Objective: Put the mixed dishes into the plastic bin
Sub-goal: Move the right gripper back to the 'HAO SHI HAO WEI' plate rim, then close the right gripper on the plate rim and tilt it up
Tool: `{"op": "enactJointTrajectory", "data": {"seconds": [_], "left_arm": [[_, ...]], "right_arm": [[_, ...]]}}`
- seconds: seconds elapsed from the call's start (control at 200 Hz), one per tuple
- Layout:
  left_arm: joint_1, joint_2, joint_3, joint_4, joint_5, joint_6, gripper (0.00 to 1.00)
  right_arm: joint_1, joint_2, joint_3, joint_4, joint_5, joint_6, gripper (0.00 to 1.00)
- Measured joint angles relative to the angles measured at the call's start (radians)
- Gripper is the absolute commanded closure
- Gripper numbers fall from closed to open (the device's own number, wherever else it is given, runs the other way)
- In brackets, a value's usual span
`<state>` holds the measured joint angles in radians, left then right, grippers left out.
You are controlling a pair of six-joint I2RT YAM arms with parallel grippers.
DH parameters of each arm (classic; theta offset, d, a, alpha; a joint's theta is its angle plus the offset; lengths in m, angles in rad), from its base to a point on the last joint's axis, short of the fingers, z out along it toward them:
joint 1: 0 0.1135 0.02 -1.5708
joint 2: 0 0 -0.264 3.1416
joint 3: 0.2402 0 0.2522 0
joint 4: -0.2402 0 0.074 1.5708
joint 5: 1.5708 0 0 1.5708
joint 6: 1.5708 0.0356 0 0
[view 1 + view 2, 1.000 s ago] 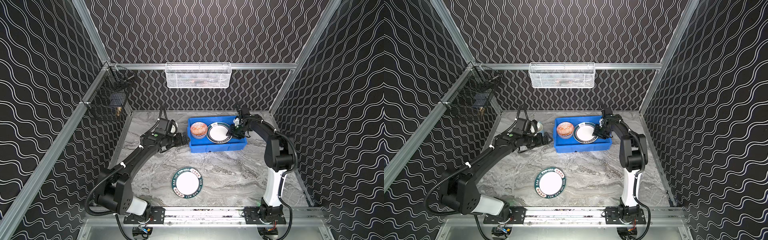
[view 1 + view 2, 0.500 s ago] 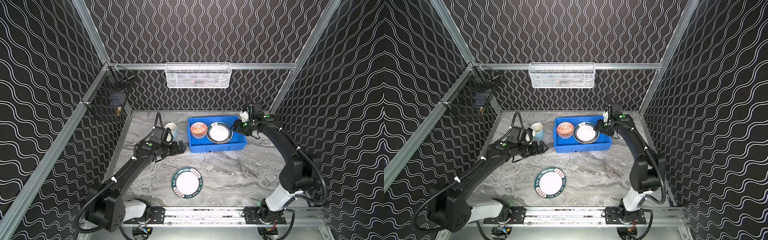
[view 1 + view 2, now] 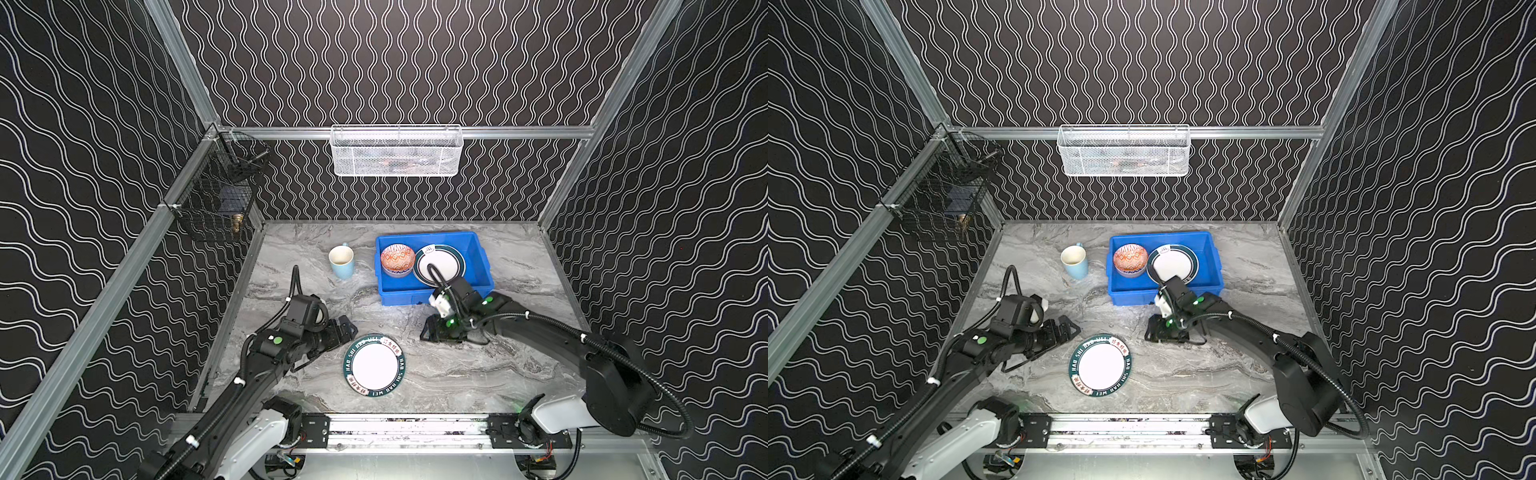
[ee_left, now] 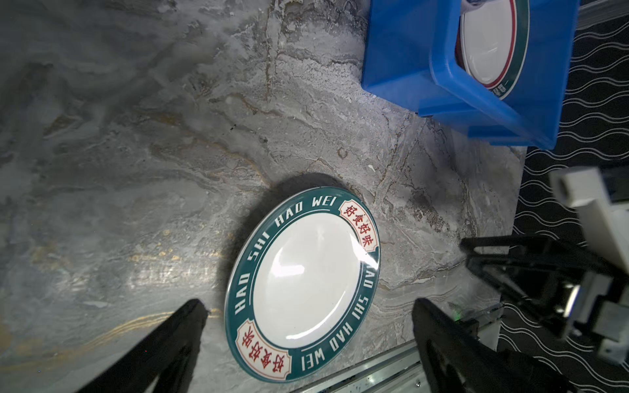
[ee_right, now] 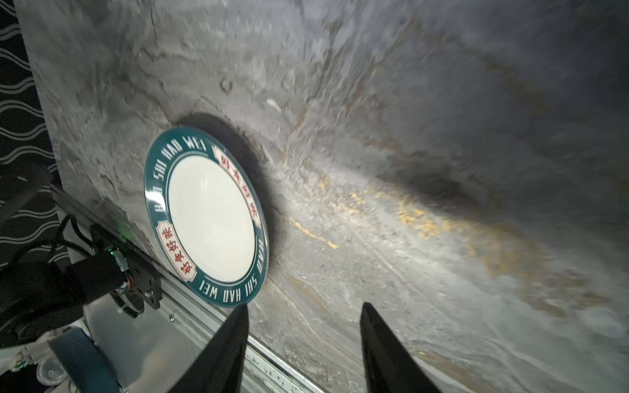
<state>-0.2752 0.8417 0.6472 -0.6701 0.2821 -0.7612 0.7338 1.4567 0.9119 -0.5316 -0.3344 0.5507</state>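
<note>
In both top views the arms have drawn back from the upper middle of the frame. A second ago the left gripper [image 3: 348, 328] sat close by the pale blue mug [image 3: 342, 262] and the right gripper [image 3: 428, 332] hung over the blue plastic bin [image 3: 424, 237]. Now they flank the lettered green-rimmed plate [image 3: 375, 365] at lower centre, which I read as the next pick starting. The patterned bowl [image 3: 397, 259] and a second green-rimmed plate [image 3: 449, 259] lie in the bin, and the mug stands upright just left of it on the marble table [image 3: 478, 374]. The left wrist view shows the left gripper [image 4: 308, 303] with jaws spread wide and empty, framing the lettered plate [image 4: 303, 272] at lower centre. The plate lies flat, near the table's front edge and the metal rail [image 4: 374, 371], with the bin's corner [image 4: 398, 61] at upper right. The right wrist view has the right gripper [image 5: 304, 306] about half open and holding nothing, its tips just short of the plate [image 5: 211, 217] at left centre. Bare marble fills the right of the frame, so there looks to be room to slide the plate clear of the edge before lifting.
</note>
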Motion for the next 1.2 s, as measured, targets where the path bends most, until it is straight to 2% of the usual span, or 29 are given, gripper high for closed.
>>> {"op": "enactJointTrajectory", "data": {"seconds": [0.12,0.245,0.606,0.806,0.946,1.201], "left_arm": [[0.000,-0.032,0.037,-0.060,-0.022,-0.003,0.01],[0.000,-0.066,0.075,-0.114,-0.044,-0.002,0.01],[0.000,-0.153,0.132,-0.258,-0.087,-0.003,0.01],[0.000,-0.156,0.143,-0.296,-0.101,-0.002,0.01],[0.000,-0.141,0.145,-0.298,-0.103,-0.002,0.02],[-0.001,-0.077,0.145,-0.262,-0.102,0.002,0.01]], "right_arm": [[0.085,0.052,-0.035,0.099,-0.007,0.050,0.47],[0.130,0.107,-0.055,0.188,-0.019,0.088,0.49],[0.146,0.195,-0.100,0.351,-0.053,0.131,0.54],[0.146,0.224,-0.116,0.430,-0.087,0.149,0.61],[0.146,0.250,-0.119,0.476,-0.109,0.148,0.70],[0.137,0.270,-0.116,0.492,-0.124,0.150,0.95]]}}
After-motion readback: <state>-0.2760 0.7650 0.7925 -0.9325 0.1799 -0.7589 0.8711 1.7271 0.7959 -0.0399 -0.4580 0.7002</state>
